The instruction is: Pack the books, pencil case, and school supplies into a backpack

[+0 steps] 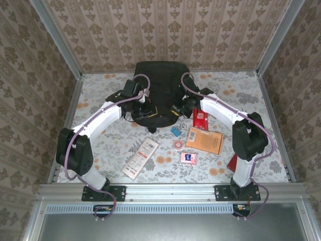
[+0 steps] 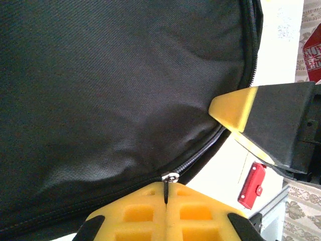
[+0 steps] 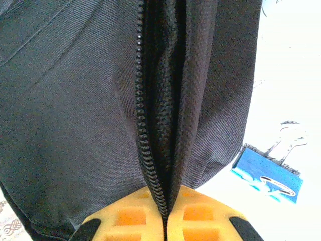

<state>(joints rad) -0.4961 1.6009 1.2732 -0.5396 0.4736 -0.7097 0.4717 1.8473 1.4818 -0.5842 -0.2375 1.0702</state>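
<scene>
Top view, grippers: the left gripper and right gripper sat side by side at the near edge of the backpack, which lay straight ahead of both.
Top view, room: the red book lay just outboard of the right gripper. In front of it were the orange book, blue block, tape roll and packet — open table lay outboard of the left gripper.
Left wrist, grip: the pads were pressed together, pinching the zip pull at their tips; closed zip teeth ran ahead and right.
Left wrist, advice: I judged the pull should travel along the curved track, not across it, with the fabric held taut.
Right wrist, grip: the pads were pressed together on the zip edge — a dark gap beside the teeth ran straight ahead.
Right wrist, edges: the blue block lay close on the right, so lifting the edge up and away looked the safer line.
</scene>
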